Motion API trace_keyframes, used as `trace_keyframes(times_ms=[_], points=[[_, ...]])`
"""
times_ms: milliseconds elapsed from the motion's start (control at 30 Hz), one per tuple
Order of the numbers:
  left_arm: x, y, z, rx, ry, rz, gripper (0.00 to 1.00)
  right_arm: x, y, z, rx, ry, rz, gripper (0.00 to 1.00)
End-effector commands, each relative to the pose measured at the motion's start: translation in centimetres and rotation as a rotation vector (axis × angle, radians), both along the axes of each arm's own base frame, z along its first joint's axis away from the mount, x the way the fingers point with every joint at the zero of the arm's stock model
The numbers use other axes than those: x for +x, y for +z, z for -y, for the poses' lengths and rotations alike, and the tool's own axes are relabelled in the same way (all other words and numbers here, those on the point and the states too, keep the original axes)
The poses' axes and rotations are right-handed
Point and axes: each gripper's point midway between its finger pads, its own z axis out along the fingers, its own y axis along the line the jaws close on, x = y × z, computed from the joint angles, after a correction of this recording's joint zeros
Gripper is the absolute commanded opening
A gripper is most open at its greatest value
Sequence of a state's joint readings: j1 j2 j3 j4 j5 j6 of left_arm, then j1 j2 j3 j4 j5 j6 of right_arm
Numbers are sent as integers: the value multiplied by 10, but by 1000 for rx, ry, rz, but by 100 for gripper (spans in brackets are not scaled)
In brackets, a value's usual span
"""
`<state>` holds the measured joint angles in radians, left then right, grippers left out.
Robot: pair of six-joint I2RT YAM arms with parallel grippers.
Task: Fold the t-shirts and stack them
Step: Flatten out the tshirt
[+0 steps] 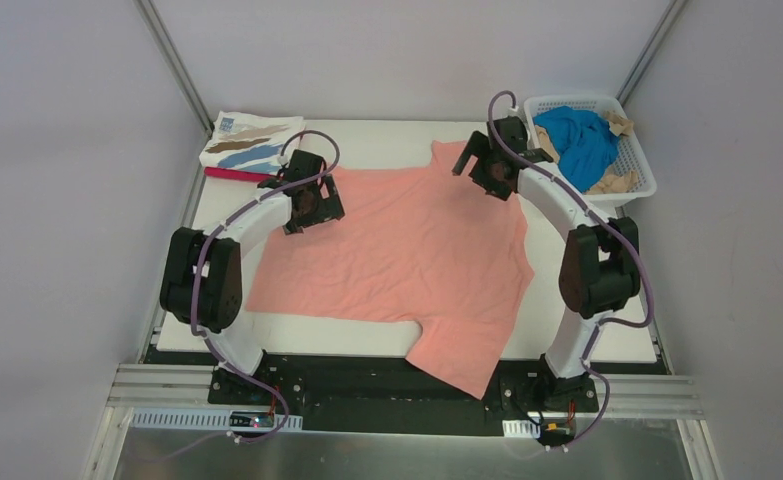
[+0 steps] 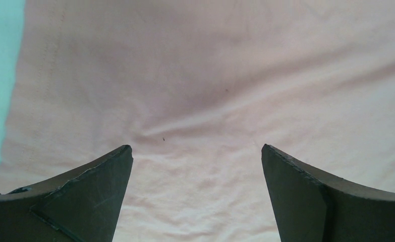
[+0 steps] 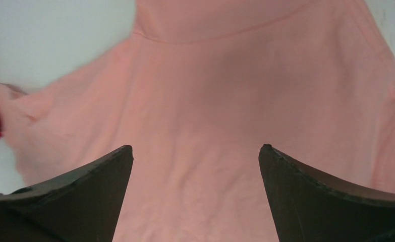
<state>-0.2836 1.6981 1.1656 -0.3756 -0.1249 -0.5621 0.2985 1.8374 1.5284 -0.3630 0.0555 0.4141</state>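
Note:
A large salmon-pink t-shirt (image 1: 407,255) lies spread flat over the middle of the white table, one part hanging over the near edge. My left gripper (image 1: 310,207) hovers open over its far left part; the left wrist view shows pink cloth (image 2: 200,101) between the spread jaws. My right gripper (image 1: 482,165) hovers open over its far right corner; the right wrist view shows the same cloth (image 3: 225,101). A folded white tee with brown and blue brushstrokes (image 1: 250,140) lies on a folded magenta tee (image 1: 239,175) at the far left. A bright blue tee (image 1: 579,140) and a tan one (image 1: 615,182) lie in the basket.
A white plastic lattice basket (image 1: 639,150) stands at the far right corner of the table (image 1: 387,135). Grey walls close in the left, right and back. The arm bases sit on a black rail at the near edge.

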Motion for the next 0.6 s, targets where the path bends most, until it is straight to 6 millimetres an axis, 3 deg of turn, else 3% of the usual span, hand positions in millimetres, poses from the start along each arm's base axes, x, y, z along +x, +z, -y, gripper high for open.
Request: trace_keyframes(times_ms=[0, 100, 267, 567], points=[[14, 29, -18, 13, 61, 69, 99, -47, -54, 36, -162, -29, -237, 99], [22, 22, -32, 35, 93, 56, 99, -53, -75, 43, -188, -54, -302, 99], [38, 0, -45, 5, 139, 0, 99, -38, -100, 57, -233, -105, -363, 99], [56, -30, -48, -18, 179, -61, 99, -14, -132, 101, -275, -214, -454, 99]])
